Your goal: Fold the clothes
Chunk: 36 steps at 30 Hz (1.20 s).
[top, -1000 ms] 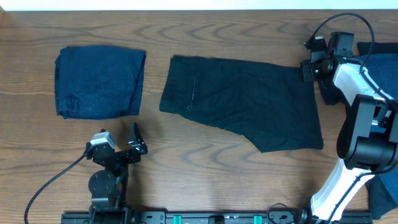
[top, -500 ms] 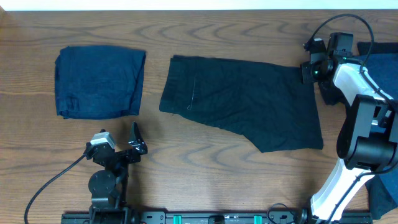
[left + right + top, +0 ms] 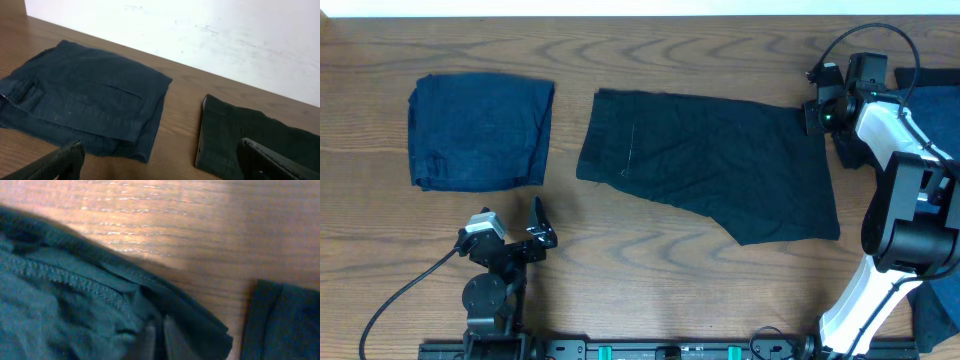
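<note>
**Right jaws on the far right corner; the cloth lies left and near of them**

The worktop (image 3: 650, 280) carries two laid-out pieces. The black garment (image 3: 710, 165) lies spread flat in the middle, its long axis running left to right and slanting a little toward the near right. The folded navy garment (image 3: 480, 130) sits apart at the far left, already a tidy rectangle. More blue cloth (image 3: 932, 100) shows at the right edge, partly behind the right arm (image 3: 885, 135).

That arm is the one you have on the job. Its jaws are together, clamped on the hem at the black garment's far right corner. From there the whole garment lies to the left and near. So any fold from that corner should, I judge, travel leftward along the long axis or nearward across it.

The left arm (image 3: 488, 290) sits at the near left, jaws wide apart and holding nothing. It is the nearer arm to the garment's left end, but clear of it.

Only the right wrist view shows you the grip: the stitched hem (image 3: 75, 277) bunches up where the jaws close, and a separate dark edge (image 3: 285, 325) lies just beside it on bare wood. The overhead view hides all that under the wrist.

The left wrist view shows the navy piece's stacked layers and its own fingers (image 3: 272, 160) set far apart.
</note>
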Motion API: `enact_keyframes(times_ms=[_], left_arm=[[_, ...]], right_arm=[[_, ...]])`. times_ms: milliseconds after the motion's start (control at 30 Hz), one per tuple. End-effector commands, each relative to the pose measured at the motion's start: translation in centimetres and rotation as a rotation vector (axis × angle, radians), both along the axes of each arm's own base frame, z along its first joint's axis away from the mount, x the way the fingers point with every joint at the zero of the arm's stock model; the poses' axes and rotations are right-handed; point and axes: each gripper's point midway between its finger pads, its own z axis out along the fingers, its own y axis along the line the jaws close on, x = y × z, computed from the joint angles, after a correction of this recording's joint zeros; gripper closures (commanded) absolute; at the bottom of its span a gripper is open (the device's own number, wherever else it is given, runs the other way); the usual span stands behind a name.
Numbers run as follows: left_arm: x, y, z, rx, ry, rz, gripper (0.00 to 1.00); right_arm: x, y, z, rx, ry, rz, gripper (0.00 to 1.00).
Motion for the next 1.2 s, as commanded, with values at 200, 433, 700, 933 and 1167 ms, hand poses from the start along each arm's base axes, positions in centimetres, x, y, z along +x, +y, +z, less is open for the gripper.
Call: enact_keyframes(times_ms=[200, 433, 700, 933, 1167], left_arm=[[-0.2, 0.2, -1.7, 0.016, 0.051, 0.01, 0.02], [-0.2, 0.2, -1.7, 0.016, 0.051, 0.01, 0.02], [-0.2, 0.2, -1.7, 0.016, 0.051, 0.01, 0.02], [-0.2, 0.2, -1.7, 0.016, 0.051, 0.01, 0.02], [-0.2, 0.2, -1.7, 0.016, 0.051, 0.01, 0.02]], right_arm=[[-0.4, 0.9, 0.8, 0.05, 0.001, 0.025, 0.99], [-2.2, 4.2, 4.3, 0.139, 0.01, 0.096, 0.99], [-6.6, 7.8, 4.8, 0.179, 0.179, 0.127, 0.99], [-8.2, 8.1, 4.1, 0.148, 0.255, 0.115, 0.99], [-10.1, 7.8, 3.6, 0.169, 0.373, -0.049, 0.99]])
